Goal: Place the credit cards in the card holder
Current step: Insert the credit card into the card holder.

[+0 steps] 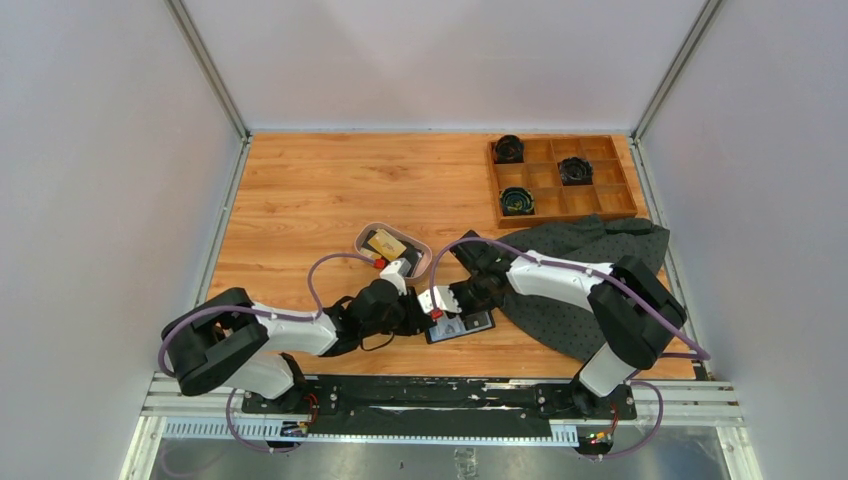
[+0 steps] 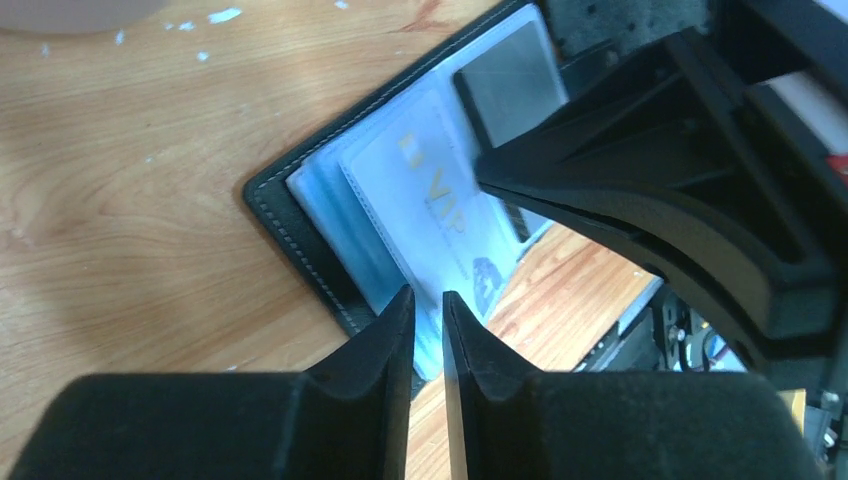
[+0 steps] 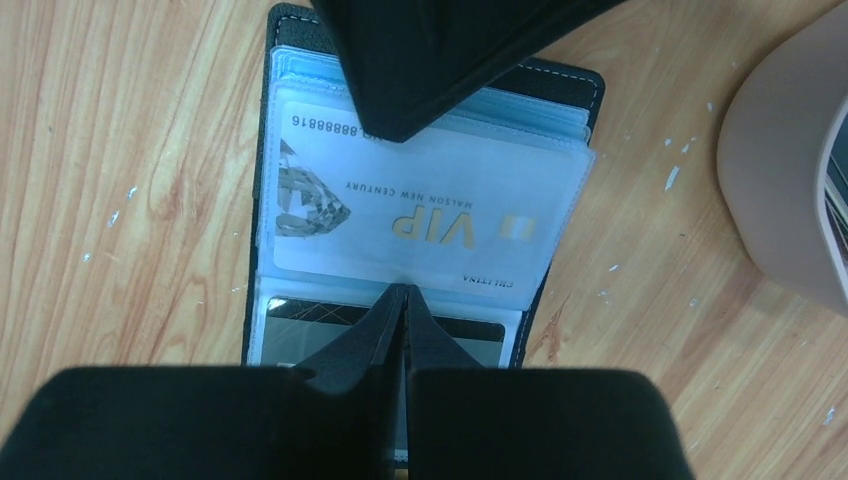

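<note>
At the lower centre of the overhead view, between the two arms, the card holder (image 1: 470, 326) lies open and flat on the wooden surface (image 1: 320, 190). A white VIP card (image 3: 430, 220) sits in its clear sleeve (image 3: 568, 195), at the middle of the right wrist view. A second card (image 3: 300, 312) with a dark stripe shows in the sleeve below it. A gold card (image 1: 385, 243) lies in the oval tray (image 1: 365, 232), just above the left arm's wrist in the overhead view.

The right claw (image 3: 405, 300) is closed tight on nothing, its tip resting at the lower edge of the VIP card. The left claw (image 2: 425, 305) is nearly closed with a slim gap; whether it pinches the sleeve's edge I cannot tell.

The cards are likely light, stiff and slick, so they are hard to lift off a flat base. They are best taken by a short edge, pinched across their thinness. The sleeves look soft and floppy and would probably buckle under a push, so the holder needs pinning near its spine while a card slides in.
</note>
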